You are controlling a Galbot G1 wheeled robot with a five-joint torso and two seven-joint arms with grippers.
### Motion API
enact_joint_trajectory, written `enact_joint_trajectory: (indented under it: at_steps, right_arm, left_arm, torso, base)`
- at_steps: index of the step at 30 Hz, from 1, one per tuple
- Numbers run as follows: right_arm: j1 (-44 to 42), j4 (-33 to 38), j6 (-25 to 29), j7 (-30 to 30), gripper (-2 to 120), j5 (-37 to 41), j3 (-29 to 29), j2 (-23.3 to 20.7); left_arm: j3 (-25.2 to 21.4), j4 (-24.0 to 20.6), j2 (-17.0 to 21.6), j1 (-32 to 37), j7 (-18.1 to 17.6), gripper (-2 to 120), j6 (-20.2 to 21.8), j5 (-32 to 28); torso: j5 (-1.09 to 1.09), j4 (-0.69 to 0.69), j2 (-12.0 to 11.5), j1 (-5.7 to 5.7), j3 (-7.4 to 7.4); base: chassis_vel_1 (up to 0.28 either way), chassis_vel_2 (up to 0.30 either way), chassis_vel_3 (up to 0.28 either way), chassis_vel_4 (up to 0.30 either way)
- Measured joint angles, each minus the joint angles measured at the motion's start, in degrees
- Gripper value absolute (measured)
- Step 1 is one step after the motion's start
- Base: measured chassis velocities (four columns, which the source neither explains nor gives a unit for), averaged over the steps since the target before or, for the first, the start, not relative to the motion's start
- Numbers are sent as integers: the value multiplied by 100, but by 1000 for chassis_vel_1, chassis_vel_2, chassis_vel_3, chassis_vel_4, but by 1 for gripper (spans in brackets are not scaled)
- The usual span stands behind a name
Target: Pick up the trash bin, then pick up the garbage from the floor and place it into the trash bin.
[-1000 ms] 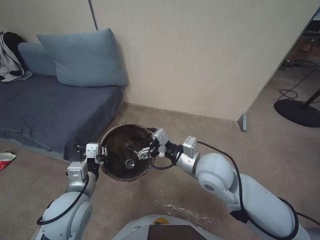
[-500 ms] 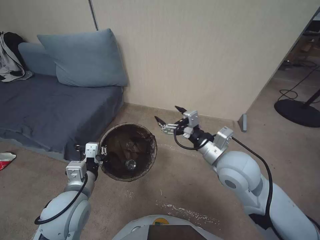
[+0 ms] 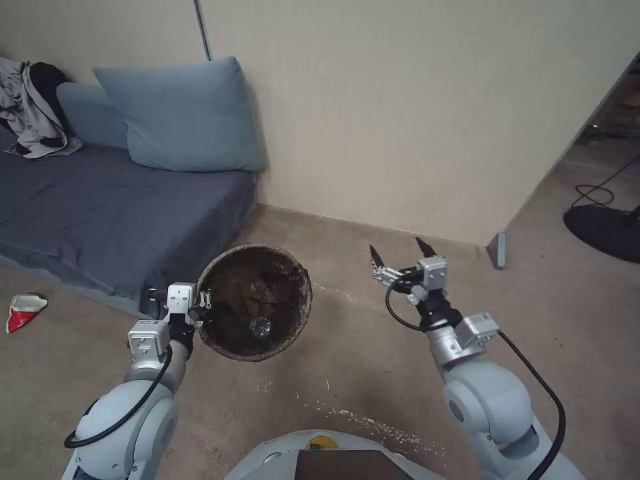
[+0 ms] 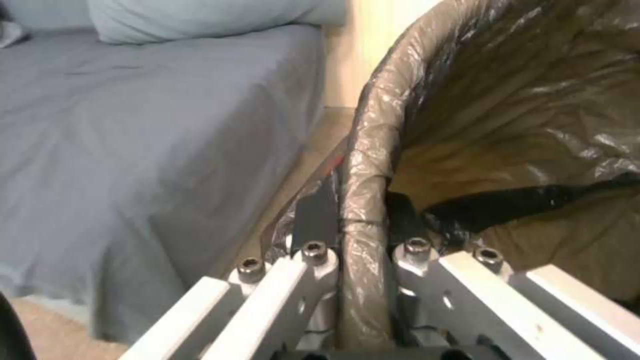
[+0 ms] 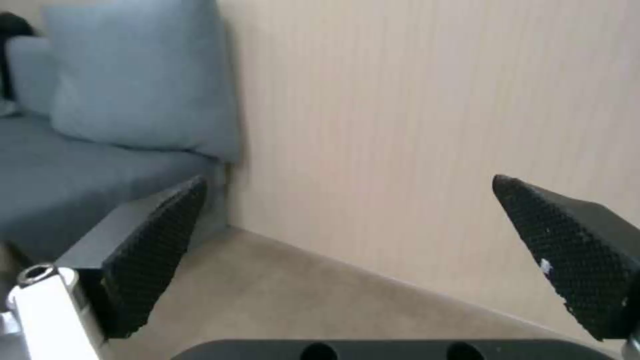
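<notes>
The trash bin [image 3: 267, 267], lined with a dark brown bag, hangs above the carpet in front of me. My left gripper [image 3: 200, 308] is shut on the bin's rim [image 4: 363, 200], one finger outside and one inside the liner. A clear bottle [image 3: 259, 327] and crumpled bits lie inside the bin. My right gripper [image 3: 398, 250] is open and holds nothing, to the right of the bin and facing the wall; its black textured fingertips [image 5: 150, 250] stand wide apart. A crushed red-and-white piece of garbage [image 3: 24, 310] lies on the floor at the far left.
A low blue-grey sofa [image 3: 100, 213] with a blue pillow [image 3: 180, 113] stands on the left, close behind the bin. The beige wall [image 3: 413, 113] ends at a corner on the right. A black stand base [image 3: 603, 227] with cables sits far right. Open carpet lies ahead.
My right gripper came out of the bin, swung right and back, and now stands open beside it. The view has shifted slightly. The left gripper keeps its hold on the rim.
</notes>
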Motion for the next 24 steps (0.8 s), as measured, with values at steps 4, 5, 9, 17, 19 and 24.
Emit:
enact_joint_trajectory:
  at_steps: [4,5,9,17,19,24]
  right_arm:
    - [-186,0,117,1,100,-97,110,123]
    - [-460,-43,347,-10,100,-163,328,267]
    - [-726,-186,678,-89,100,-232,723,354]
    - [-1035,-238,951,-384,100,-203,1145,658]
    - [-1099,-255,1029,-440,100,-221,1202,706]
    - [-1398,-276,1330,-545,100,-229,1440,785]
  left_arm:
    - [-15,0,10,-14,3,3,2,-9]
    - [-48,0,26,-26,5,3,16,-31]
    - [-79,-38,5,-8,6,3,33,-34]
    - [-100,-93,-31,3,8,3,49,-24]
    - [-100,-94,-39,-1,9,3,52,-20]
    - [-113,-129,-76,26,13,3,54,-4]
  torso:
    - [0,0,0,0,0]
    - [0,-1,0,0,0]
    - [0,0,0,0,0]
    - [1,0,0,0,0]
    - [0,0,0,0,0]
    - [1,0,0,0,0]
  base:
    - [49,40,52,37]
    - [0,0,0,0]
    - [46,52,52,47]
    - [53,61,65,71]
    - [67,66,63,56]
    - [51,61,89,68]
